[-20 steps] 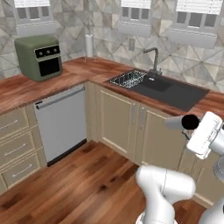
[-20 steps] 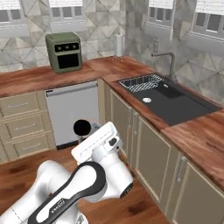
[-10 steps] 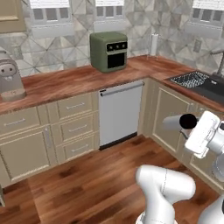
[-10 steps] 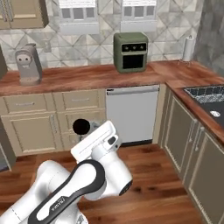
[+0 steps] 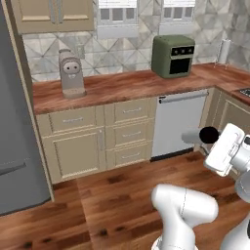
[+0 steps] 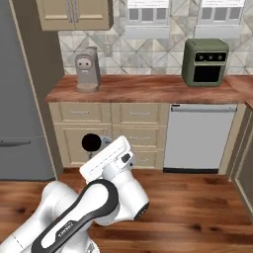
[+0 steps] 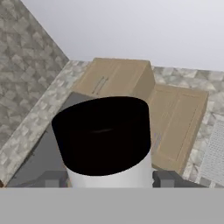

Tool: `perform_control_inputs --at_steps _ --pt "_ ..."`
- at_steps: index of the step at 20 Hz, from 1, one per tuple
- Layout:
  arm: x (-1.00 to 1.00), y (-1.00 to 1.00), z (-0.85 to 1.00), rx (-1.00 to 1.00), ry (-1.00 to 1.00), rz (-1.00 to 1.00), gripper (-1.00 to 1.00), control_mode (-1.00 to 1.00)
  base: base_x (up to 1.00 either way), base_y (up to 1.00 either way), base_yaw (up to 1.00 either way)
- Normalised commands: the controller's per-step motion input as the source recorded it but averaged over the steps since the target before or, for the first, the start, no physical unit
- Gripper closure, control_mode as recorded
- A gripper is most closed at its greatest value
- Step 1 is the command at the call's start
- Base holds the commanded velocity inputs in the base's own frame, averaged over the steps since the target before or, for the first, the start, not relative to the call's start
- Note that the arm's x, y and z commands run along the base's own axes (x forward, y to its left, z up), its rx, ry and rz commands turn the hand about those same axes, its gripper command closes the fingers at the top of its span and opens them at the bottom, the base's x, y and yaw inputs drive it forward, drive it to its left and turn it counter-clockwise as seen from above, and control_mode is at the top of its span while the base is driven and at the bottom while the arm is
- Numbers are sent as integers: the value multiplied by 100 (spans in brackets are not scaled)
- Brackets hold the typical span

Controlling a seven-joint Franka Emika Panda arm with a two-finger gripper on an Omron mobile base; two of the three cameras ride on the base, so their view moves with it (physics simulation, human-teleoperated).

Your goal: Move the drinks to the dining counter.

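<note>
The tall pale-grey cylinder with black cap [image 5: 204, 135] juts sideways from the gripper, pointing toward the dishwasher [image 5: 179, 122], its long axis level; the arm is folded high and close to the base.

From the right base view, its black cap [image 6: 91, 142] hangs below the coffee machine [image 6: 87, 69].

In the hand view, the cylinder [image 7: 106, 146] is clamped between the fingers [image 7: 162, 177], aimed at upper cabinets [image 7: 116, 78]. No dining counter is visible here.

We see cylinder [image 7: 105, 144] cut by hand view's bottom; jaws show on either side, closed on its body. Fridge [image 5: 17, 122] cut by left edge. Paper roll [image 5: 223, 51] visible at far right of left base view. Gripper [image 5: 207, 135] plainly visible in both base views.
</note>
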Motion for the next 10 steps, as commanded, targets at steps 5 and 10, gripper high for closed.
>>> perform_control_inputs --at_steps 5,10 --pt "0 0 0 0 0 0 100 100 0 58 36" --pt "0 0 0 0 0 0 100 100 0 66 37"
